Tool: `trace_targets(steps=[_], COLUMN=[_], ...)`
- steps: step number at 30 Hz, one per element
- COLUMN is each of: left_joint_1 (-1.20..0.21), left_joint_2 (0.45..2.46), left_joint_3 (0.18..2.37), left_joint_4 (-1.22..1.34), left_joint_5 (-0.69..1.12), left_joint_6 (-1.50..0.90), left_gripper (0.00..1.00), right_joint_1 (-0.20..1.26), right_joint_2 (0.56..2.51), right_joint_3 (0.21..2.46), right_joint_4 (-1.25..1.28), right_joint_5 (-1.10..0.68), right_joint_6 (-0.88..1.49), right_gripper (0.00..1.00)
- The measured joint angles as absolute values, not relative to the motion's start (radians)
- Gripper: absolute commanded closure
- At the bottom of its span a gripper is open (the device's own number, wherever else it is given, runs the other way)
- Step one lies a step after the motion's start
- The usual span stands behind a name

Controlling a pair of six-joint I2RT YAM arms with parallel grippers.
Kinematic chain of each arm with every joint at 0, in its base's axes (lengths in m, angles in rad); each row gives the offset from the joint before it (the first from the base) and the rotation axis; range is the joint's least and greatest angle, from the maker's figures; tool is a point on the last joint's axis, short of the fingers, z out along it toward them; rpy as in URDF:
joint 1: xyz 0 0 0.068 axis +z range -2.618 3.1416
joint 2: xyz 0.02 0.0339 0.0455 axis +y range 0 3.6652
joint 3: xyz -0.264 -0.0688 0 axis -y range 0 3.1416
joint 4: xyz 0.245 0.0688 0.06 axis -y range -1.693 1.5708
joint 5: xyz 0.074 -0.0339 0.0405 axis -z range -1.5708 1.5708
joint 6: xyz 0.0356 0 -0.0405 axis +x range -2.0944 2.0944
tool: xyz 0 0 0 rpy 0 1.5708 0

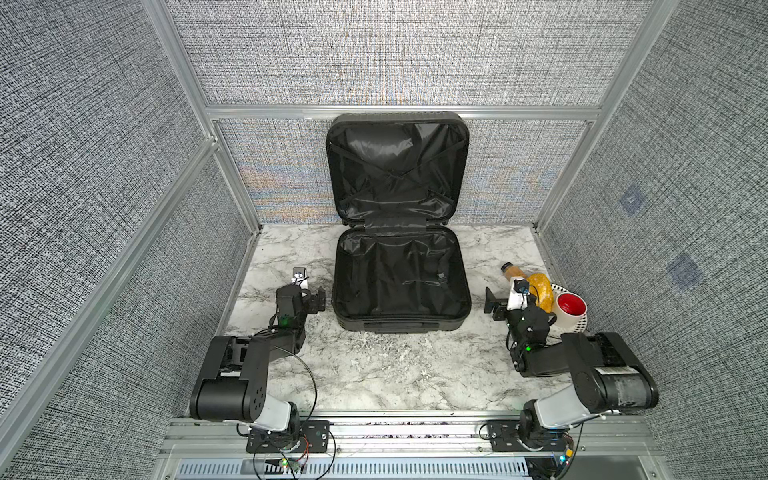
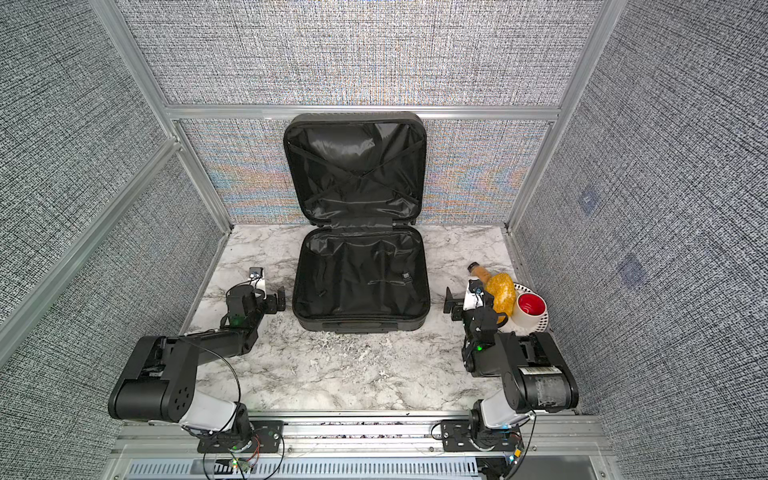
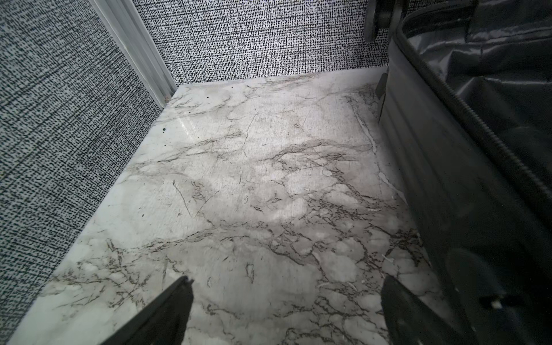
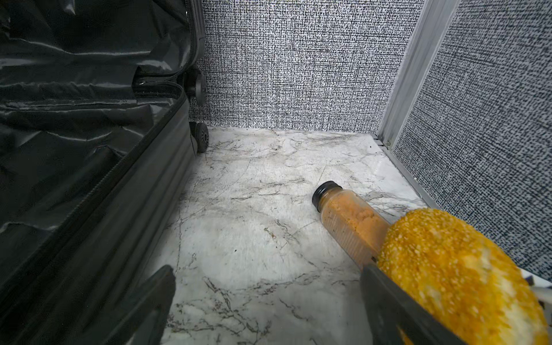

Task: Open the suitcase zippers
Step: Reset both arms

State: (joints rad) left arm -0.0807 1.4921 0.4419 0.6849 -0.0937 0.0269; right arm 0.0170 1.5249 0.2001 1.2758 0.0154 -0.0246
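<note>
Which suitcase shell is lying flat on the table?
The near shell, open side up, lies flat on the table; the far shell stands upright at the back wall.

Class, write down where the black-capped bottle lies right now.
In a top view the bottle lies on its side right of the open suitcase, beside the yellow grainy lump.

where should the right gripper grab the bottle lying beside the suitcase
Probably take the bottle across its clear body just behind the black cap, coming down from above with the right gripper. It lies on its side on the table, and the yellow sponge-like lump hides its base end, so only the cap half is free.
</note>
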Motion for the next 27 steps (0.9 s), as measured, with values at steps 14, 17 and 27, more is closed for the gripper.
trace_targets(steps=[14,17,27], left_joint_1=[-0.083,-0.088,-0.088], left_joint_2=[1.479,1.483,1.484], left_joint_3=[0.414,0.422,0.426], left_joint_4=[0.770,0.751,0.723], left_joint_5=[-0.203,-0.201,-0.199], left_joint_6=[-0.020,-0.019,-0.018], left_gripper=[0.01,0.01,0.01], right_joint_1=[0.012,0.012,0.009], right_joint_2=[1.521,1.535,1.545], right_joint_3=[0.208,0.204,0.230], right_joint_4=[1.354,1.329,1.264], right_joint_5=[0.038,0.018,0.010], right_joint_6=[-0.009,-0.013,-0.014], right_gripper=[0.02,0.02,0.02])
